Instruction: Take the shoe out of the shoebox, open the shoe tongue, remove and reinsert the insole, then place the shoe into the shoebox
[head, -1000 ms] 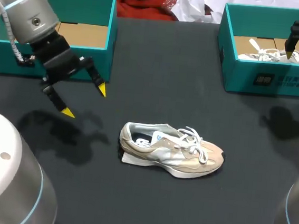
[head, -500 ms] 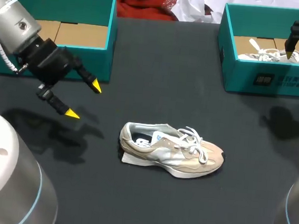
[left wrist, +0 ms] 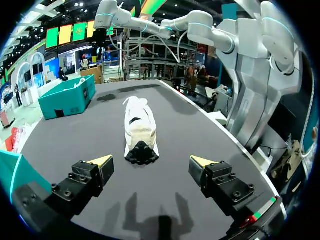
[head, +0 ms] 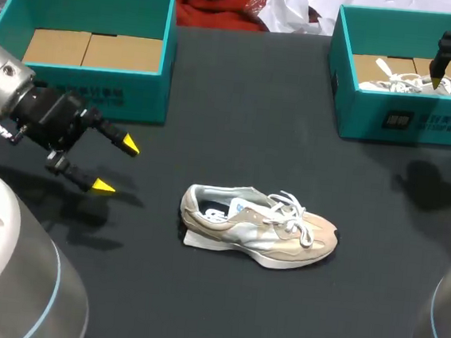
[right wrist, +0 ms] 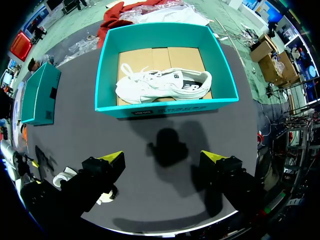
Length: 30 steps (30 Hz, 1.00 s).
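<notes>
A beige and white shoe [head: 258,230] lies on its sole in the middle of the black table, toe to the right. My left gripper [head: 116,165] hangs open to its left, low over the table and pointing at it. In the left wrist view the shoe [left wrist: 139,127] lies ahead of the open gripper [left wrist: 152,162], heel nearest, with nothing between the fingers. My right gripper [right wrist: 164,159] is open high above the table, near the right teal shoebox [right wrist: 165,107], which holds a white shoe [right wrist: 162,85].
An empty teal shoebox [head: 128,100] with a cardboard floor stands at the back left, just behind my left gripper. The right shoebox [head: 374,119] stands at the back right. Red and white cloth lies beyond the table's far edge.
My left arm has swung back to the left and lower, so its gripper now points sideways at the shoe from nearer the table. The shoe and the right arm have not moved.
</notes>
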Each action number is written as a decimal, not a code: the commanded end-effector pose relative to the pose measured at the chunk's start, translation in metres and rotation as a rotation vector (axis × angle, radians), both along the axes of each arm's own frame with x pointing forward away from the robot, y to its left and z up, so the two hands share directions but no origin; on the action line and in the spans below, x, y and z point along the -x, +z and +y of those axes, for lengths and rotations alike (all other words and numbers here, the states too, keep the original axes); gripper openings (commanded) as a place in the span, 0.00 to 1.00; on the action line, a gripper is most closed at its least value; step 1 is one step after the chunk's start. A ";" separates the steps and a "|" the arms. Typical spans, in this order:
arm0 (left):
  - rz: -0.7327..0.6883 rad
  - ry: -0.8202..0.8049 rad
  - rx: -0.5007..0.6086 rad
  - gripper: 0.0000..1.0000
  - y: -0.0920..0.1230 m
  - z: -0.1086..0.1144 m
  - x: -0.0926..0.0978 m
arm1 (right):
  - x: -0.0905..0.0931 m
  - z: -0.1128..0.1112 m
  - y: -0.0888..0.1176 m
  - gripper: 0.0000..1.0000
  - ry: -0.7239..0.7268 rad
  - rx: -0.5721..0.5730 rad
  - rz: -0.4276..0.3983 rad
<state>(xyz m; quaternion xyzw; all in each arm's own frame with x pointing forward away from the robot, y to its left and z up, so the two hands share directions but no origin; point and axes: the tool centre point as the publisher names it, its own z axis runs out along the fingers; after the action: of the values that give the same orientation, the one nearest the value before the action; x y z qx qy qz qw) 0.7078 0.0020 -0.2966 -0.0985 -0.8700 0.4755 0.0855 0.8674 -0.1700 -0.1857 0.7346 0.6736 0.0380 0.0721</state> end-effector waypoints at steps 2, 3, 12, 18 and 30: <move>0.015 0.046 0.008 1.00 -0.010 0.001 0.012 | 0.001 0.000 0.000 1.00 0.000 -0.001 -0.001; 0.015 0.046 0.008 1.00 -0.010 0.001 0.012 | 0.001 0.000 0.000 1.00 0.000 -0.001 -0.001; 0.015 0.046 0.008 1.00 -0.010 0.001 0.012 | 0.001 0.000 0.000 1.00 0.000 -0.001 -0.001; 0.063 0.098 0.074 1.00 -0.044 0.012 0.007 | 0.001 0.000 0.000 1.00 0.000 -0.001 -0.001; 0.091 0.175 0.118 1.00 -0.072 0.018 0.011 | 0.001 0.000 0.000 1.00 0.000 -0.001 -0.001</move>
<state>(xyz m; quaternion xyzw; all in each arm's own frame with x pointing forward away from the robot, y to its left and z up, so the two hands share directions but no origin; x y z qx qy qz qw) 0.6987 0.0221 -0.3674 -0.0054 -0.8374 0.5412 0.0764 0.8674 -0.1700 -0.1857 0.7346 0.6736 0.0380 0.0721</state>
